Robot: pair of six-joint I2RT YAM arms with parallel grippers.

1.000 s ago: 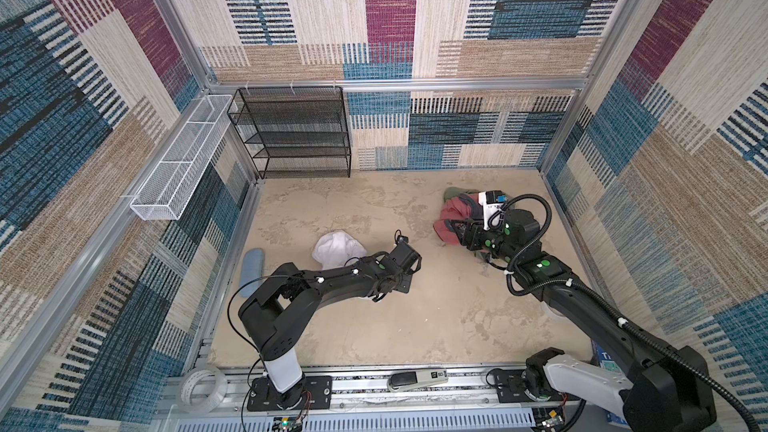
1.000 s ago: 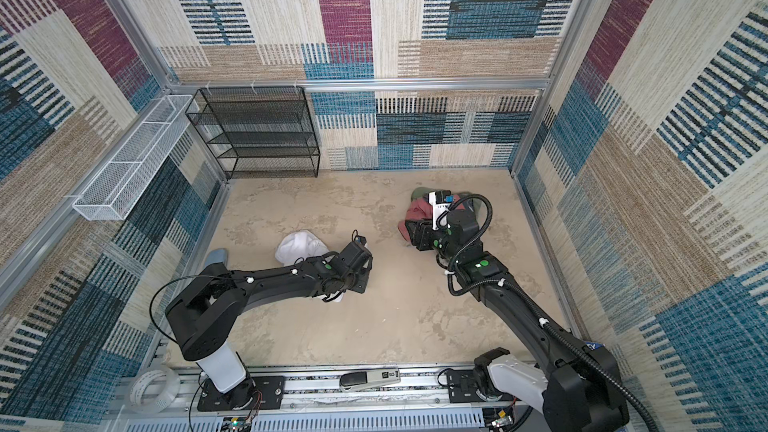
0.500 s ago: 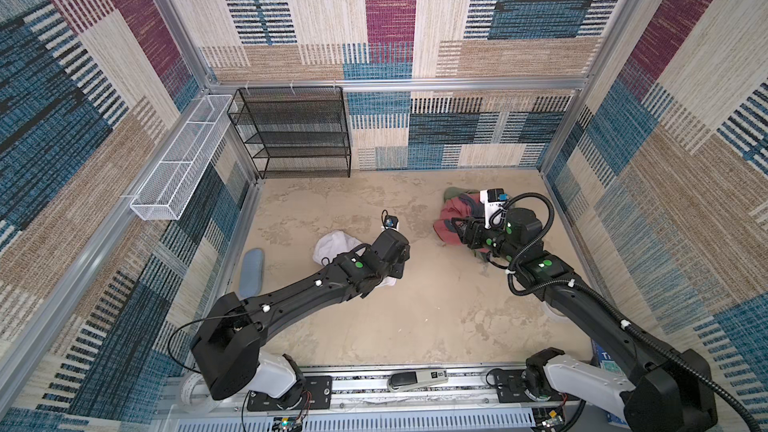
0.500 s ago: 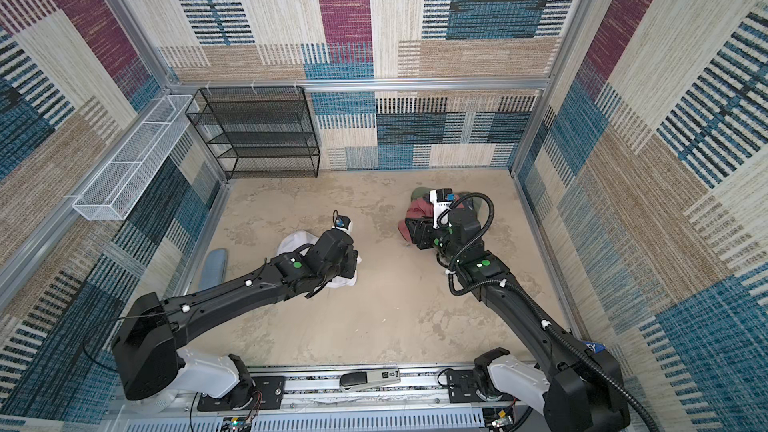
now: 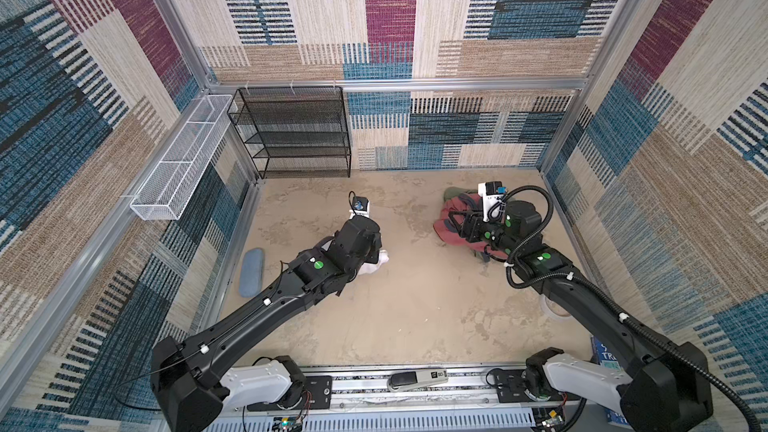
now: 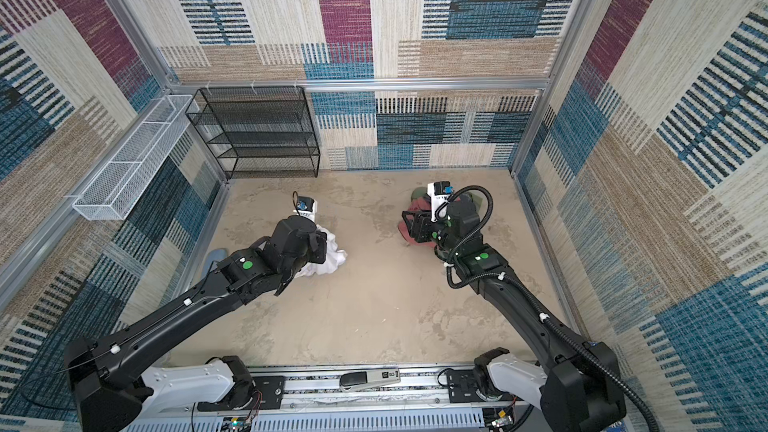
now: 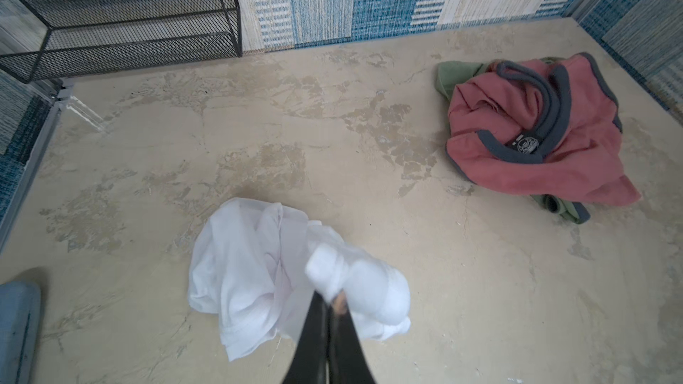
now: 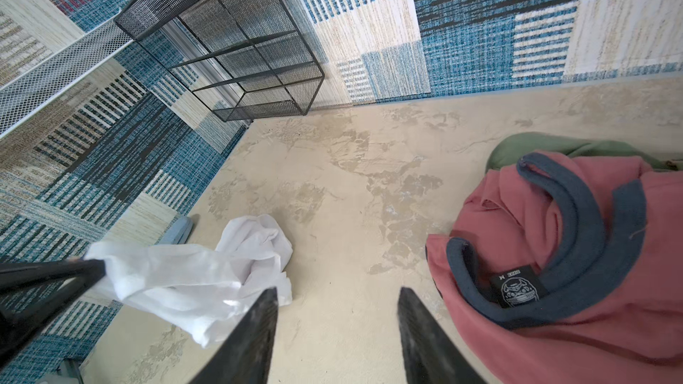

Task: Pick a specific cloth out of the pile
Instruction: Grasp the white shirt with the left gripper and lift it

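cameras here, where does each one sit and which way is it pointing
Top views: high above the bases, looking down on the table; left arm and right arm show.
Left wrist: on the left arm, facing the pile, past the left gripper shut on the cloth.
Right wrist: on the right arm, facing the black rack, past the open right gripper.
Shared: both wrist views show cloth and pile.

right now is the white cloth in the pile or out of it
Out. The white cloth is apart from the pile, bare table between them, pinched in the shut left claw.
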